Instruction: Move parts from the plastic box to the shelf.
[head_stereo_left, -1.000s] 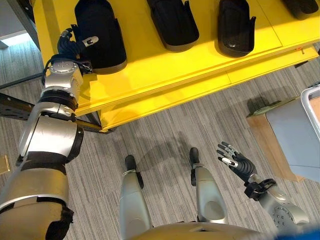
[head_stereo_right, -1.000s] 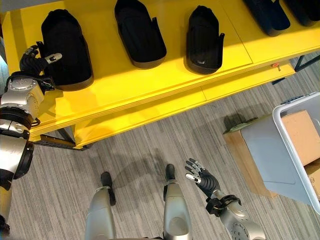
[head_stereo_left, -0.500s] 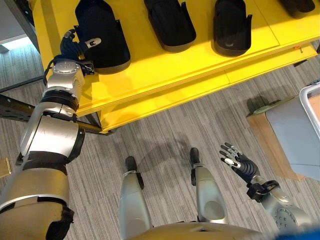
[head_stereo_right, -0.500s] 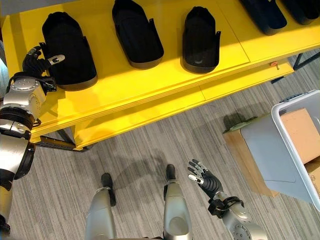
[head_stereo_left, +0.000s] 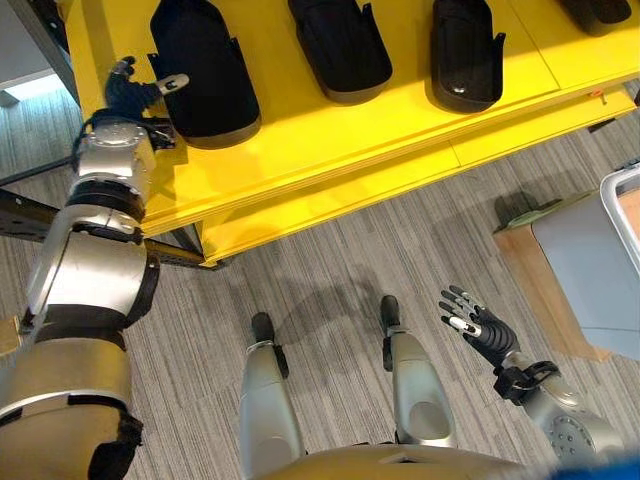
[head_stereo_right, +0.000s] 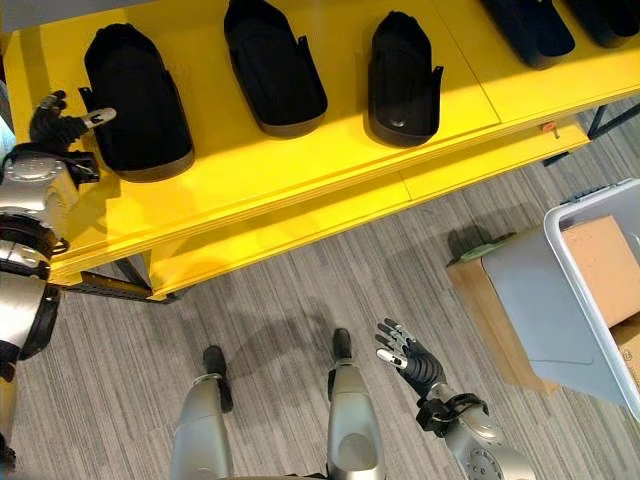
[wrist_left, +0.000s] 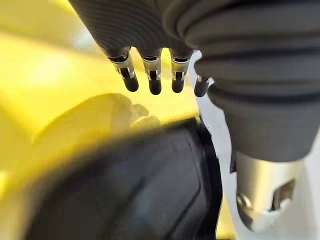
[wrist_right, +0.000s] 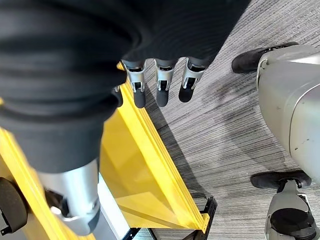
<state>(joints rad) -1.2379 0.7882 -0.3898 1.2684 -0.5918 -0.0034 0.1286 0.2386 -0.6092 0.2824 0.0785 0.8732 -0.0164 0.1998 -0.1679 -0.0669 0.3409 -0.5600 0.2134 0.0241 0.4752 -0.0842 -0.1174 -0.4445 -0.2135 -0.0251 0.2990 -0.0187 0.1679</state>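
Note:
Several black shell-shaped parts lie in a row on the yellow shelf (head_stereo_left: 330, 140). The leftmost part (head_stereo_left: 200, 65) sits near the shelf's left end. My left hand (head_stereo_left: 135, 90) is open just left of that part, thumb pointing at its rim, fingers straight. The left wrist view shows the same part (wrist_left: 125, 195) below my left hand's fingers (wrist_left: 152, 80), which hold nothing. My right hand (head_stereo_left: 478, 325) hangs open and empty high over the floor, well short of the plastic box (head_stereo_right: 590, 290) at the right edge.
More parts (head_stereo_left: 338, 40) (head_stereo_left: 465, 45) lie further right on the shelf. The grey box has a pale rim and cardboard inside, and it rests on a brown wooden stand (head_stereo_right: 490, 310). Grey striped carpet spreads between shelf and box.
My left hand has drawn back a little to the left, off the leftmost part's rim. My right hand has barely moved and stays open.

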